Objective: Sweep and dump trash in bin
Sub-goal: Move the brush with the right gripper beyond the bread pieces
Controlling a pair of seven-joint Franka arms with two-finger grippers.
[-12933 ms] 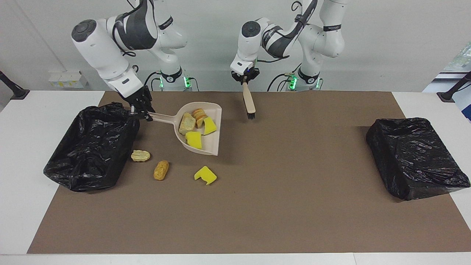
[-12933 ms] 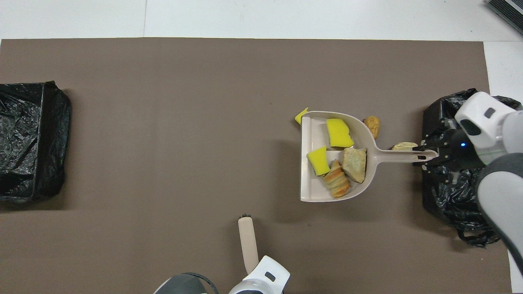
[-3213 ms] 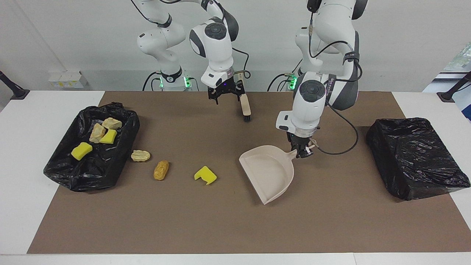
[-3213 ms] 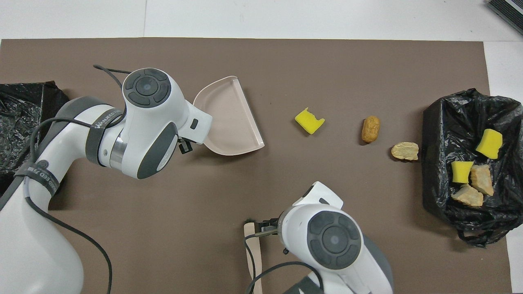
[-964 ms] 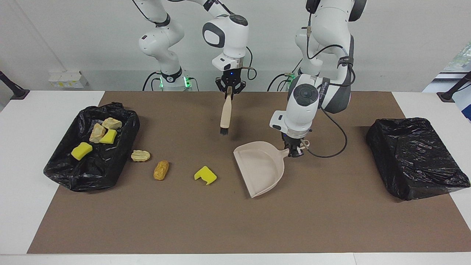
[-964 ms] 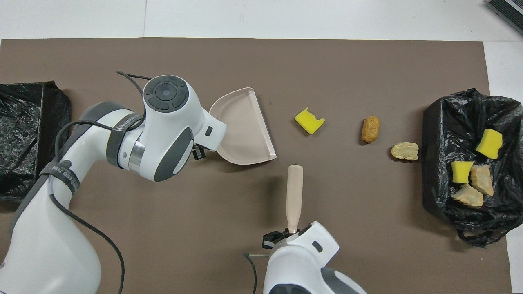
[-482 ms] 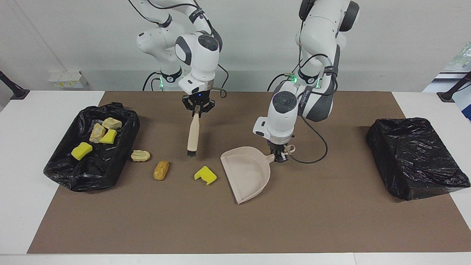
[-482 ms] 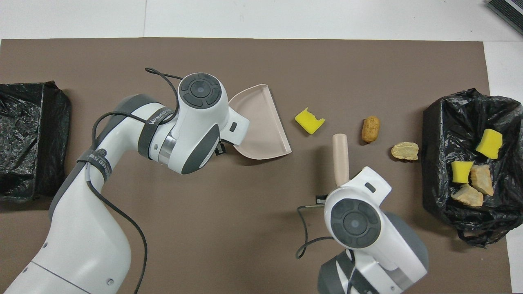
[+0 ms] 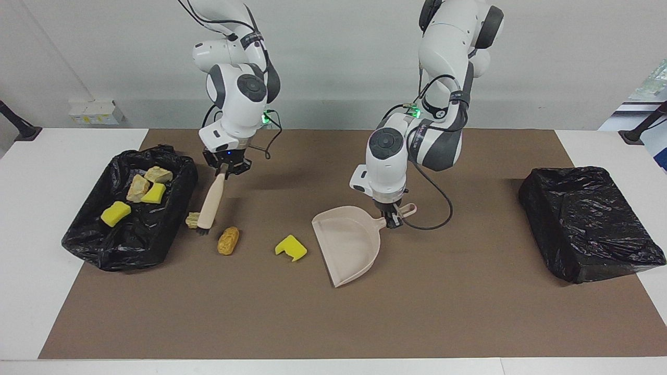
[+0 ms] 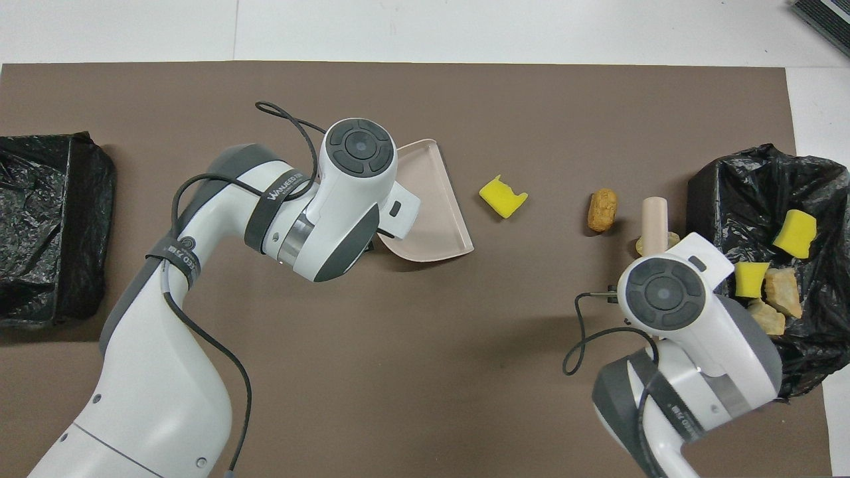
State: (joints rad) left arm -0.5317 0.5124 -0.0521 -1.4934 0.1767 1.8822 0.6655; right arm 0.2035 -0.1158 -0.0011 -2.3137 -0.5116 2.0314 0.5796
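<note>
My right gripper [image 9: 225,167] is shut on the handle of the beige brush [image 9: 211,200], which slants down with its bristles at the pale bread lump [image 9: 192,219] beside the bin [image 9: 140,234]. That lump is half covered by the brush [image 10: 653,222] in the overhead view. An orange lump [image 9: 228,240] and a notched yellow sponge [image 9: 291,247] lie on the mat between the brush and the dustpan [image 9: 346,242]. My left gripper [image 9: 392,221] is shut on the dustpan's handle, and the pan's mouth faces the sponge [image 10: 503,196]. Several trash pieces [image 9: 115,213] lie in the bin.
A second black-lined bin [image 9: 589,224] stands at the left arm's end of the table. The brown mat [image 9: 333,323] covers the middle of the table. A cable [image 9: 432,224] loops from the left wrist just above the mat.
The right arm has carried the brush toward its own end of the table, down to the pale lump. The left arm has shifted the dustpan slightly toward the sponge.
</note>
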